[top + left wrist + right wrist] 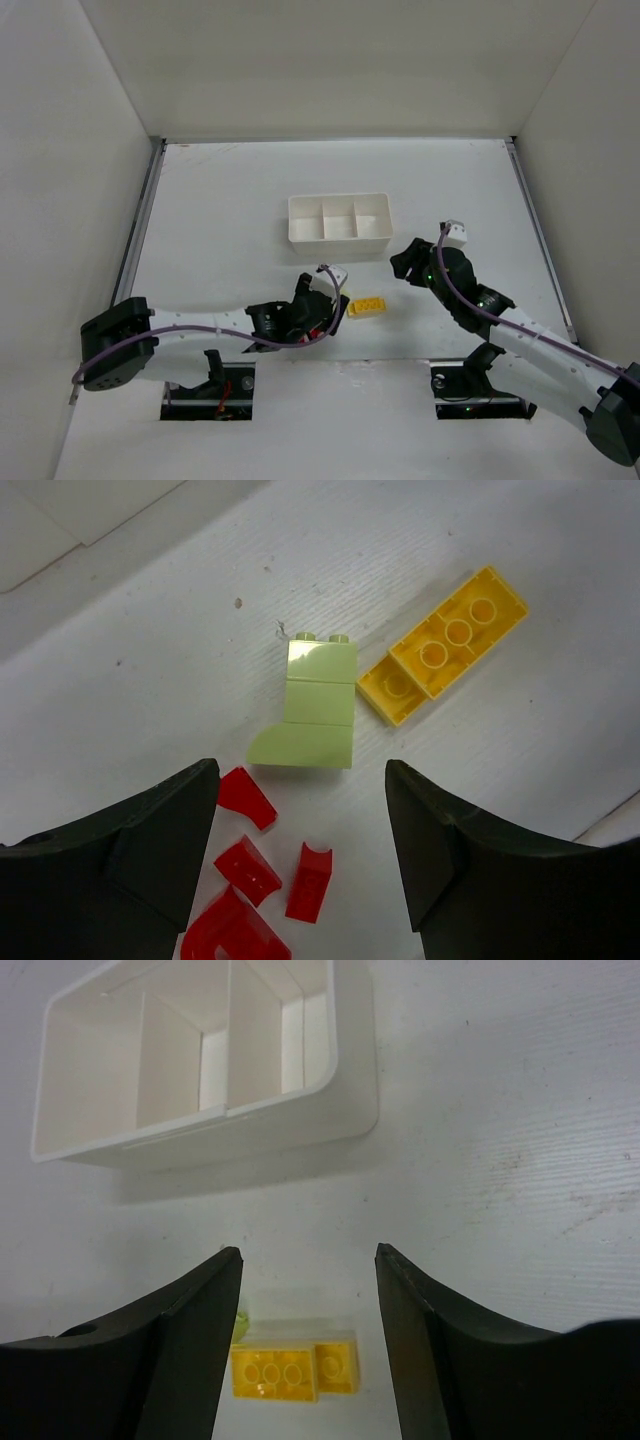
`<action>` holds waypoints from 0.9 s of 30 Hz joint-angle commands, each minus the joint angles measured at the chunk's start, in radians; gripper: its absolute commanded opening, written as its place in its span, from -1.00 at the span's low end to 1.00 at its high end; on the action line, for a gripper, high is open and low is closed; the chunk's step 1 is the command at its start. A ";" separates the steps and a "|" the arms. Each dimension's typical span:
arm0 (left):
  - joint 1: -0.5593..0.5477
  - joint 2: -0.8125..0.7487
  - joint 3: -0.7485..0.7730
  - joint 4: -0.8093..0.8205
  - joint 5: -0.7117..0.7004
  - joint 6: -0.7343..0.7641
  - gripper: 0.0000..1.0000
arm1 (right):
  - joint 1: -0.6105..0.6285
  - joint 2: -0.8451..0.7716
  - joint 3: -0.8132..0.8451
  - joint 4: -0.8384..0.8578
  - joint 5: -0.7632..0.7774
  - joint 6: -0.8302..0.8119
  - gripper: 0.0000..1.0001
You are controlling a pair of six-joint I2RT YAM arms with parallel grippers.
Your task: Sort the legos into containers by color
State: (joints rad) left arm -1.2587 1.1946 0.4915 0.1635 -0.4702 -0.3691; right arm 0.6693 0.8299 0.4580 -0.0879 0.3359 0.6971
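Legos low on table, well apart from white tray: yellow brick just beside light-green piece, red bits nearer. Left gripper stretched across, low over them, fingers spread, gripping nothing. Right gripper angled down, facing tray, fingers likewise apart.

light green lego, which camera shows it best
The left wrist view: the light green lego lies whole and close, studs and steps clear, beside the yellow brick. The right wrist view catches only a green sliver next to that brick. In the top external view the left arm seems to hide it.
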 commanded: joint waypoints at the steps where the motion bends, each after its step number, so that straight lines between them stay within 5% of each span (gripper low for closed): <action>1: 0.040 0.032 0.053 0.036 0.054 0.084 0.31 | 0.008 -0.014 -0.002 0.060 -0.006 0.004 0.25; 27: 0.091 0.266 0.134 0.117 0.125 0.133 0.26 | 0.011 -0.028 -0.015 0.073 -0.009 0.004 0.41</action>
State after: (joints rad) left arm -1.1751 1.4425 0.5755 0.2325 -0.3546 -0.2558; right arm 0.6693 0.8059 0.4530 -0.0727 0.3321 0.6971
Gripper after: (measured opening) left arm 0.635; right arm 0.703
